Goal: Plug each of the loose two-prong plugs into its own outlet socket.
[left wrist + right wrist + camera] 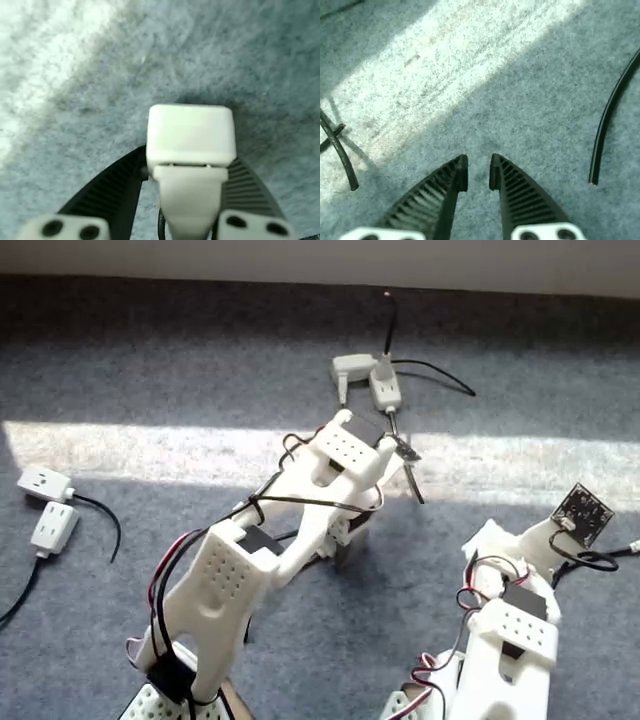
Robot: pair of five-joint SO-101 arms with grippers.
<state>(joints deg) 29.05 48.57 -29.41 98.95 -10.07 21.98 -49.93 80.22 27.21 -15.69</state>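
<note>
— Why do we hold the plug (190, 131) this way?

— Our left claw (189, 165) is clamped on its narrow neck. That leaves the broad white head sticking out ahead, just above the carpet (260, 60). We judge this keeps the front free to meet a socket. Its prongs are hidden from us.

— And the right claw (478, 172)?

— Its jaws stand a little apart with nothing between them, low over the carpet. We think it is parked there to keep clear of the left arm (300, 530).

— Where would the plug go?

— A socket (45, 483) showing slots lies at the left edge, and a second block (55, 527) lies just beside it. Both have cords and both are well apart from the left arm. Two more white pieces (385, 390) lie together beyond that arm. We cannot tell which of them is plug and which is socket.

— What stands in the way?

— Mostly loose black cord. One length (605, 120) lies near the right claw. Another cable (430, 368) trails off the far pieces. We judge either could snag a low sweep across the carpet.
</note>
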